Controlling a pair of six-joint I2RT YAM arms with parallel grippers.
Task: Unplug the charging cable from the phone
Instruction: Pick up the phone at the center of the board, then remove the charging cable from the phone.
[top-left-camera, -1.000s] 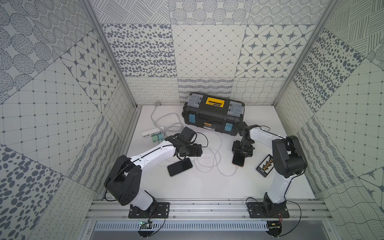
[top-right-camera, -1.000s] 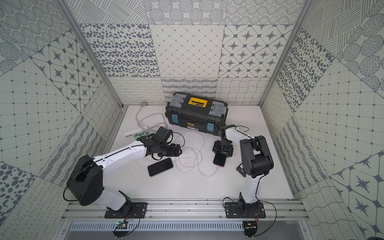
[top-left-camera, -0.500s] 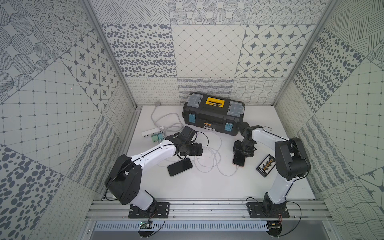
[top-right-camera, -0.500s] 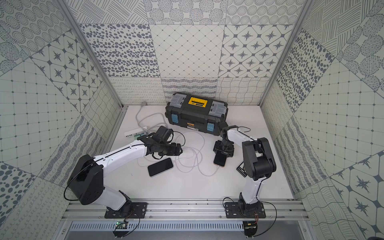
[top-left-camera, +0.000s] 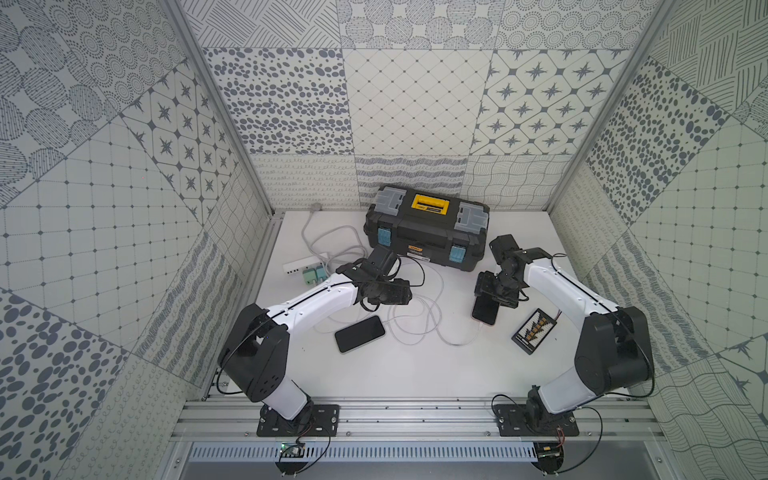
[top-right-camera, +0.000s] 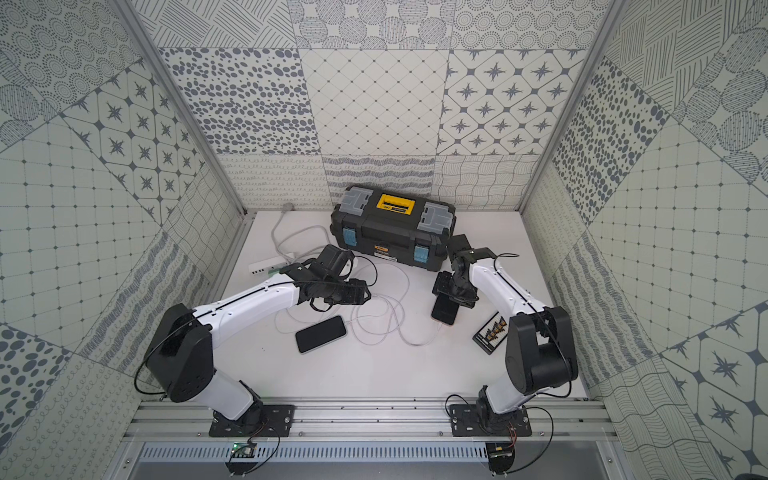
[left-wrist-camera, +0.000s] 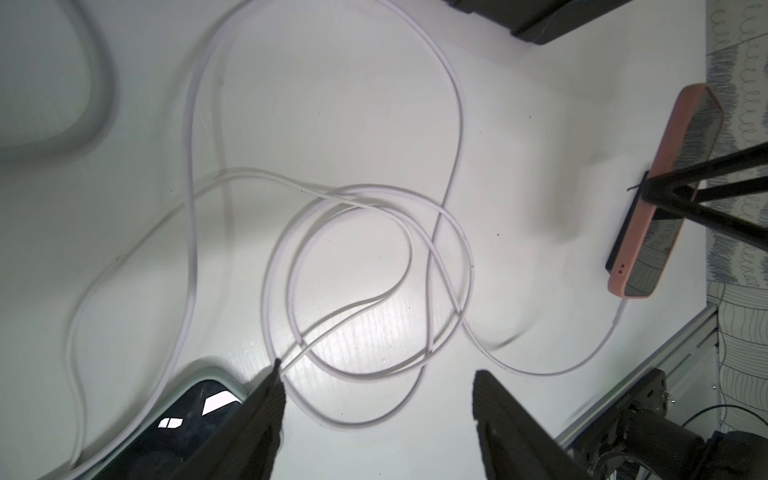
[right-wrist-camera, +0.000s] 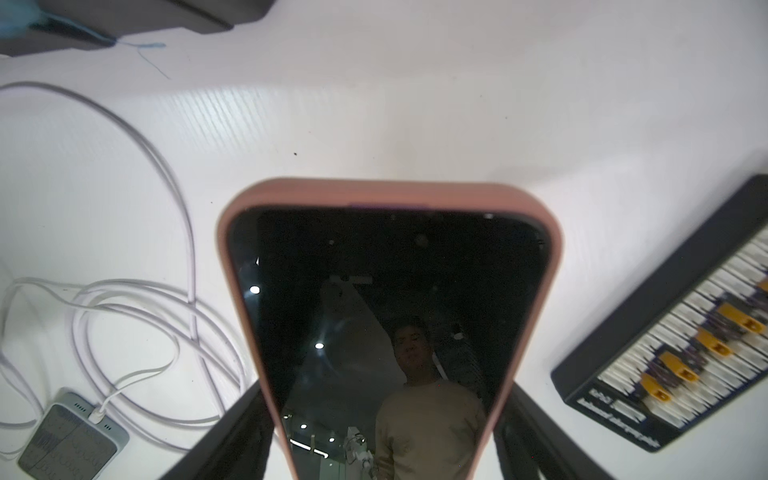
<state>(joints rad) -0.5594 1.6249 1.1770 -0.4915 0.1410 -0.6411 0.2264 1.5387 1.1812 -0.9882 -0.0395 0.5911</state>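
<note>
While right gripper (right-wrist-camera: 384, 384) pinches pink phone (right-wrist-camera: 390, 291), left gripper (left-wrist-camera: 377, 370) spread above charging cable (left-wrist-camera: 460, 124).

Both arms reach inward, left claw (left-wrist-camera: 376, 370) spread apart, right claw (right-wrist-camera: 384, 390) clamped.

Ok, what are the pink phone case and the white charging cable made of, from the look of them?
The phone case looks like silicone or soft rubber: matte pink, rounded lip, no glare. The charging cable seems a smooth plastic or rubbery sheath: white, faint sheen, lying in limp loops.
</note>
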